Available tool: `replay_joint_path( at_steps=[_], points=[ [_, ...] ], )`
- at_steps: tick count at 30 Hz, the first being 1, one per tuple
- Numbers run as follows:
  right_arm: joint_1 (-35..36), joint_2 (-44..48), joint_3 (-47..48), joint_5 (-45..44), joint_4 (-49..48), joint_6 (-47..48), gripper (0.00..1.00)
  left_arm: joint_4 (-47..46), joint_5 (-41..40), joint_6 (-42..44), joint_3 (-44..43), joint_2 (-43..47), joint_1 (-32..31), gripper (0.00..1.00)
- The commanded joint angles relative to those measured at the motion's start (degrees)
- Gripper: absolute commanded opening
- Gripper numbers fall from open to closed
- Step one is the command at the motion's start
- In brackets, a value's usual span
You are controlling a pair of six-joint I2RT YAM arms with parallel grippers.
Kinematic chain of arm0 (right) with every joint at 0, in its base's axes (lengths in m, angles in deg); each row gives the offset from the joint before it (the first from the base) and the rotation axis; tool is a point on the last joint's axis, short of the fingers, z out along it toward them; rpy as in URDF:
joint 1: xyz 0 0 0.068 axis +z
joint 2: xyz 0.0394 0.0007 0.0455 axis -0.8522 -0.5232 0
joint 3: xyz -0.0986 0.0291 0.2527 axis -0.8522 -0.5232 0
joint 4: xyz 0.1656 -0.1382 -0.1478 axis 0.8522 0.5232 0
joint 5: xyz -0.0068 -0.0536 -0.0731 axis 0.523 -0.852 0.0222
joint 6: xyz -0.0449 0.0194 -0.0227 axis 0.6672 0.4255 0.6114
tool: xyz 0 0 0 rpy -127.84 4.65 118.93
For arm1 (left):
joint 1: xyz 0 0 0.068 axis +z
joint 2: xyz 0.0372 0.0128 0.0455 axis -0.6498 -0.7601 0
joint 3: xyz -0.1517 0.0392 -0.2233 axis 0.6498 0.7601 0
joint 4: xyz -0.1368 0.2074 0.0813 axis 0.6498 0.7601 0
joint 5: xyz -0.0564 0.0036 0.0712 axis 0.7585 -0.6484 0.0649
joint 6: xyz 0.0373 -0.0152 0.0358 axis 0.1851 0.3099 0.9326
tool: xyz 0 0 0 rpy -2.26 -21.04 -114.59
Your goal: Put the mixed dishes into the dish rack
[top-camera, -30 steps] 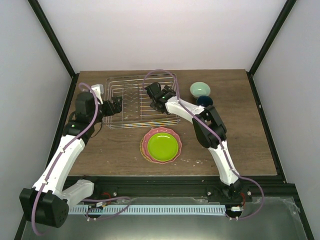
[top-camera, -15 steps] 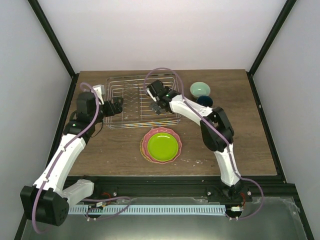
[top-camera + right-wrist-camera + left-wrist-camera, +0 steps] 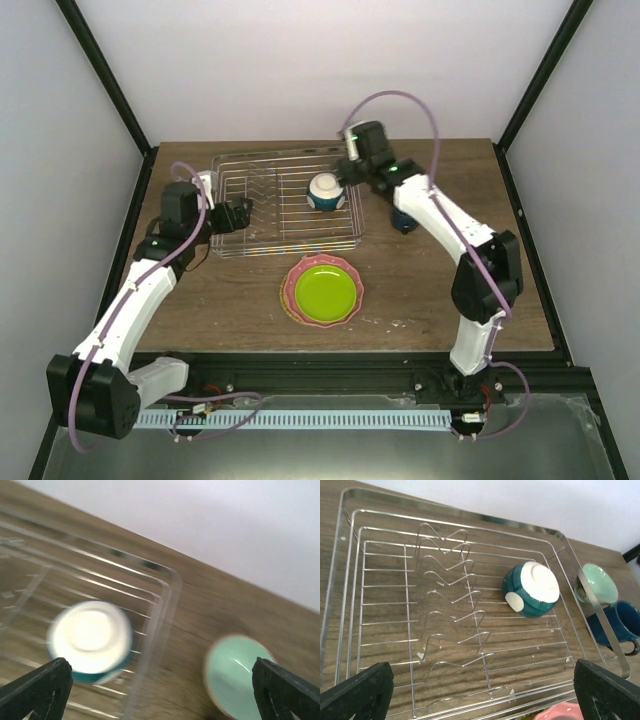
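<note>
The silver wire dish rack (image 3: 262, 215) stands at the table's far left-centre. A cream bowl (image 3: 327, 190) with a teal outside lies upside down in its right part, seen too in the left wrist view (image 3: 532, 587) and the right wrist view (image 3: 90, 640). My right gripper (image 3: 351, 166) is open and empty, above the rack's far right corner. The pale mint bowl (image 3: 240, 677) and dark blue mug (image 3: 403, 223) sit right of the rack. The lime-green plate (image 3: 326, 290) lies on the pink scalloped plate (image 3: 296, 270). My left gripper (image 3: 237, 214) is open over the rack's left side.
The rack's plate-slot prongs (image 3: 452, 597) run down its middle and hold nothing. The right arm's forearm (image 3: 440, 215) stretches over the mint bowl and mug in the top view. Black frame posts (image 3: 110, 85) flank the table's back corners.
My right gripper has let go of the cream bowl inside the rack and drawn back up toward the far right. The bowl now rests upside down there. The left arm has barely moved.
</note>
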Motion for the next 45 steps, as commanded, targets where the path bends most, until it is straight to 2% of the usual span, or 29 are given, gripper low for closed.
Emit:
replay_joint_path(
  at_steps=[1, 6, 11, 18, 26, 31, 41, 45],
  points=[
    [-12.08, 1.24, -3.13, 1.64, 2.42, -13.34, 0.99, -0.08, 2.74, 1.84, -2.04, -2.43, -0.41, 1.0],
    [-21.68, -1.35, -4.26, 3.11, 4.42, -16.68, 0.96, -0.79, 2.55, 1.7, -2.2, -3.62, -1.34, 1.0],
    [-26.01, -3.8, -4.95, 6.33, 4.35, -16.92, 0.94, -0.82, 2.23, 1.8, -2.48, -4.15, -1.74, 1.0],
    [-27.88, -8.6, -4.78, 11.73, 2.61, -16.19, 0.9, -0.12, 1.14, 2.41, -2.51, -4.26, -1.83, 1.0],
    [-29.36, -14.76, -2.97, 13.18, 1.27, -15.84, 0.85, 0.86, -0.1, 2.88, -2.82, -3.84, -1.92, 1.0],
    [-30.39, -16.54, -3.03, 16.78, -0.84, -15.55, 0.76, 1.31, -0.52, 3.04, -3.29, -3.82, -1.94, 1.0],
    [-30.8, -21.08, -0.36, 21.5, -3.01, -14.69, 0.66, 1.59, -0.79, 2.73, -3.61, -4.52, -2.1, 1.0],
    [-30.82, -23.18, 1.22, 22.8, -3.14, -14.76, 0.55, 2.27, -1.65, 3.09, -4.02, -4.52, -2.49, 1.0]
  ],
)
